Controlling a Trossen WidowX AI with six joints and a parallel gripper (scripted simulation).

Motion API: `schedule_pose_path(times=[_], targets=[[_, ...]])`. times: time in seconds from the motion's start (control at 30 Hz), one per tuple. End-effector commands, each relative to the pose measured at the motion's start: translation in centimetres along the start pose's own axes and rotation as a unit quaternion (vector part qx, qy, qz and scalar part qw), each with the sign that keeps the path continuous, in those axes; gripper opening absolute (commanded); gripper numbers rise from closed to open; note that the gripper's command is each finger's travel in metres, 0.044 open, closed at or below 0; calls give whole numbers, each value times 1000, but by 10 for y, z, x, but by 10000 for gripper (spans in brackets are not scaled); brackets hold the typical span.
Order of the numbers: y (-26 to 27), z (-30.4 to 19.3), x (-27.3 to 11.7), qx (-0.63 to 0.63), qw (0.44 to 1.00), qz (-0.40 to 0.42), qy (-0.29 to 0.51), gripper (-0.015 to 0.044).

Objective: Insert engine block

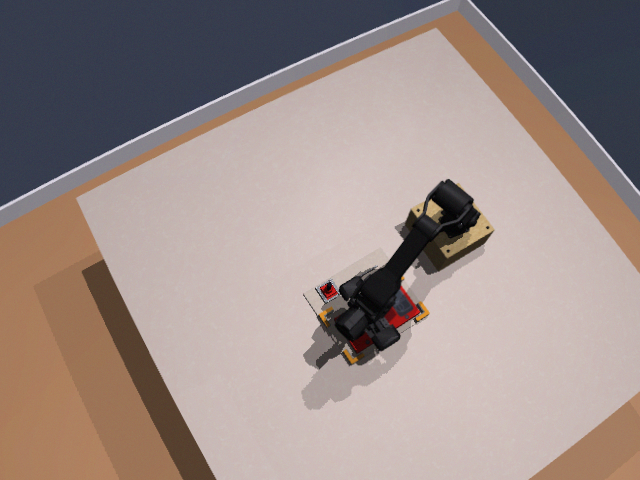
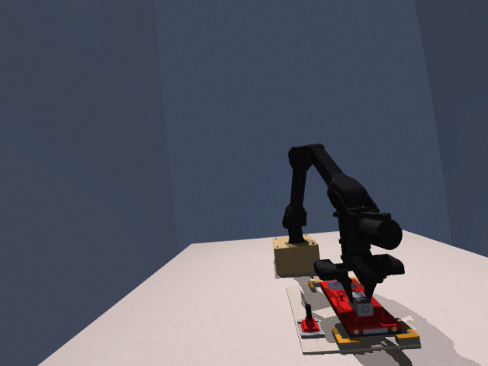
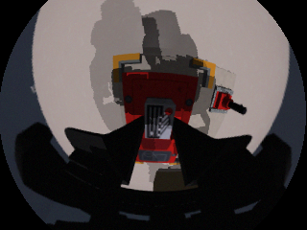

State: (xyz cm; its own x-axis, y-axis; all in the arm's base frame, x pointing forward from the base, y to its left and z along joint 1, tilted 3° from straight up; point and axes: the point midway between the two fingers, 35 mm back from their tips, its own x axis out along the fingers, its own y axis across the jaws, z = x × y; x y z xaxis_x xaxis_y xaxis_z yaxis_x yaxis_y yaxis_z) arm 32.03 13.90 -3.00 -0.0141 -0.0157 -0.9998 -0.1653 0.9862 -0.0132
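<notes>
My gripper [image 2: 361, 300] [image 3: 158, 119] is shut on the grey engine block [image 2: 363, 309] [image 3: 159, 103], one finger on each side. The block is upright over the front half of the red car body [image 1: 398, 319] [image 2: 383, 316] [image 3: 158, 83]. Its front face with a round mark shows above the hood in the exterior view. Dark slots and light bars show on its top in the wrist view. The opening and the rib are hidden beneath the block and fingers, so I cannot tell whether its lower end is inside. The arm hides the block in the top view.
Orange corner brackets [image 1: 423, 311] [image 2: 345, 341] [image 3: 127, 59] surround the car body on a thin pale board [image 1: 381, 254] [image 2: 315, 348]. A black lever on a red base [image 1: 327, 291] [image 2: 309, 325] [image 3: 222, 102] stands beside the car. The arm's wooden base [image 2: 297, 261] stands behind.
</notes>
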Motion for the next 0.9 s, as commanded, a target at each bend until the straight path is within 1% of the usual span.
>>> schedule_pose_path(times=[0.0, 0.23, 0.57, 0.6, 0.87], targets=[[0, 0, 1, 2, 1000, 1, 0, 159], [0, 0, 2, 1, 1000, 1, 0, 159], [0, 0, 1, 0, 1000, 0, 0, 422], [0, 0, 1, 0, 1000, 0, 0, 440], [0, 0, 1, 0, 1000, 0, 0, 440]])
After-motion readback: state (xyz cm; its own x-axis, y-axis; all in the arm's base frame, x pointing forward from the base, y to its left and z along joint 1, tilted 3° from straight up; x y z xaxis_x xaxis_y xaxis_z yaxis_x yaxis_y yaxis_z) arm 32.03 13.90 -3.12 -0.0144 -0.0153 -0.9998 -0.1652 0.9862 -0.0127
